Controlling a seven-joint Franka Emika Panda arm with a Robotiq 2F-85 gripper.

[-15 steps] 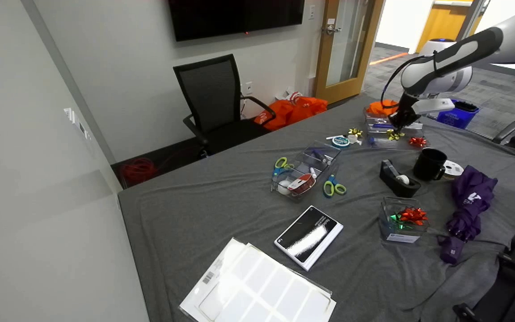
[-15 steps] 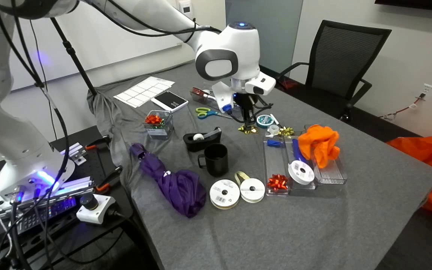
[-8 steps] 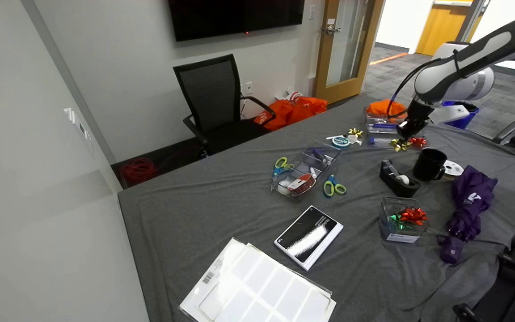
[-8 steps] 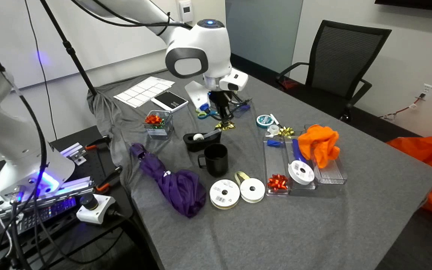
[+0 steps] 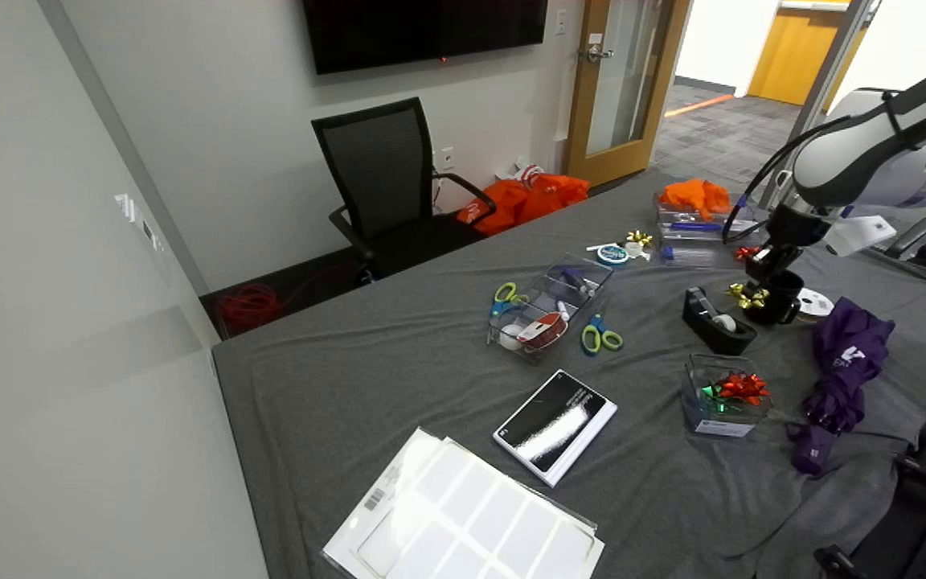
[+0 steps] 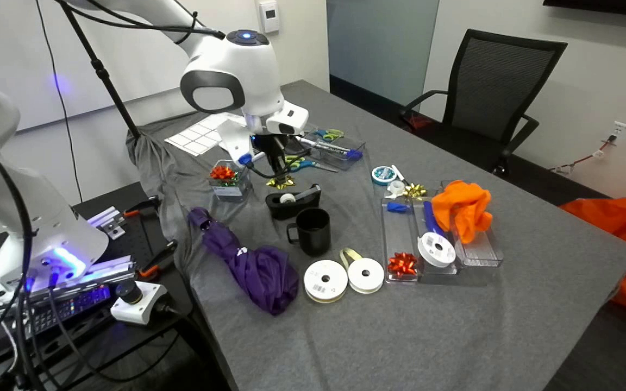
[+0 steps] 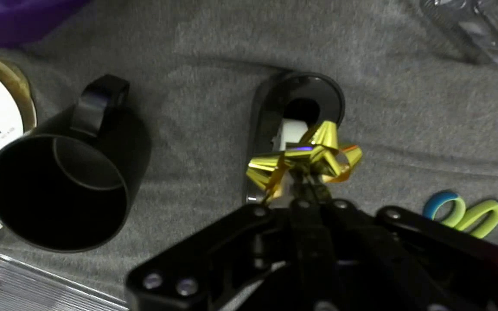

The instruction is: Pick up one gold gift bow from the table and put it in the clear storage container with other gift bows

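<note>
My gripper [image 7: 311,192] is shut on a gold bow [image 7: 264,168], whose loops spread beyond the fingertips. The held bow shows in both exterior views [image 5: 747,296] [image 6: 280,183], above the dark grey table [image 6: 454,336] near the tape dispenser. The clear storage container [image 6: 228,191] stands close by the held bow; it holds a red bow [image 6: 222,172] and something green. Its edge shows at the top right of the wrist view [image 7: 486,39]. A second gold bow [image 6: 415,190] lies beside the clear tray, away from the gripper.
A black tape dispenser [image 6: 293,205] lies below the held bow. A black mug [image 6: 313,232], purple umbrella [image 6: 253,271] and ribbon spools [image 6: 325,281] stand nearby. A clear tray [image 6: 400,239] holds orange cloth [image 6: 462,209]. Scissors [image 5: 600,338] lie near another divided tray [image 5: 551,297].
My gripper has carried the gold bow away from the tray with the orange cloth, toward the clear container and tape dispenser. It stays shut on the bow. The other objects have not moved.
</note>
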